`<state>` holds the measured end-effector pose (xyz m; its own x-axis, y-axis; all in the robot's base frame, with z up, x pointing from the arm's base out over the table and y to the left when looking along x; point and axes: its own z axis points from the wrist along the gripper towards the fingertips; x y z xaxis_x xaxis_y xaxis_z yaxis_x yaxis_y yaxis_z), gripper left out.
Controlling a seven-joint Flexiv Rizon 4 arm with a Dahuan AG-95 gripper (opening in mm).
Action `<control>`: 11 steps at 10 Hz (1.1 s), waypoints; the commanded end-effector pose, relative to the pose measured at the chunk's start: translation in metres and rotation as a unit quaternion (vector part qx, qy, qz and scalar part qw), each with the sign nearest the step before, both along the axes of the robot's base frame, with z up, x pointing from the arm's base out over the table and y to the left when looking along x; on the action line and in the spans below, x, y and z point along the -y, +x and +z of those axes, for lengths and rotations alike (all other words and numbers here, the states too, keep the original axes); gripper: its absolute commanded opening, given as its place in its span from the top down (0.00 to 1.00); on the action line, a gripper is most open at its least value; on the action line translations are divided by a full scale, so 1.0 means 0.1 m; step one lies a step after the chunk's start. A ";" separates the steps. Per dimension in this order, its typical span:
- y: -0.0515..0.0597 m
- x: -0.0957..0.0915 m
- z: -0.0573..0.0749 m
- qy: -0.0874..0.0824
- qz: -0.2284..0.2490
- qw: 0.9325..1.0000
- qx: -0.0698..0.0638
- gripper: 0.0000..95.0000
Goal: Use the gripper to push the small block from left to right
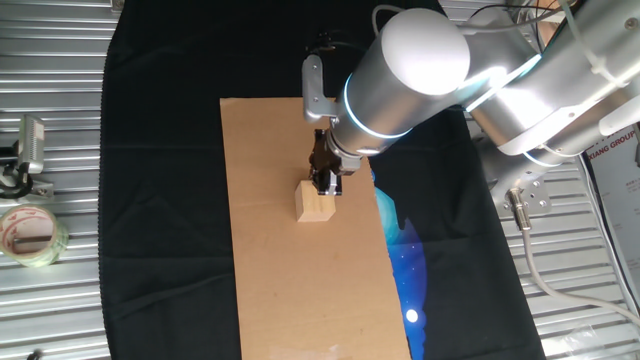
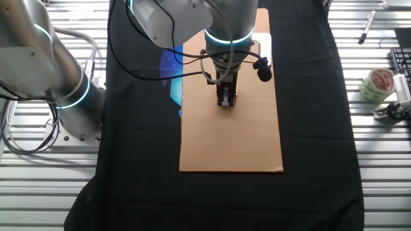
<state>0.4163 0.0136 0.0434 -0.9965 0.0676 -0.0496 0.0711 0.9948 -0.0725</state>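
The small block is a light tan wooden cube standing on the long brown cardboard sheet, near its middle. My gripper hangs from the large silver arm with the glowing ring. Its black narrow fingers are together and its tip is down at the block's upper right side, touching or nearly touching it. In the other fixed view my gripper stands low over the cardboard sheet, and the block is hidden behind it.
A black cloth covers the table under the cardboard. A tape roll and a metal clip lie at the left on the ribbed metal surface. The tape roll and a pen show in the other fixed view.
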 end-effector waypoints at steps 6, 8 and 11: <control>0.00 0.00 0.00 -0.003 0.001 1.000 0.000 1.00; 0.00 0.00 0.00 -0.003 0.000 1.000 0.000 1.00; 0.00 -0.02 -0.01 -0.004 -0.003 1.000 0.001 1.00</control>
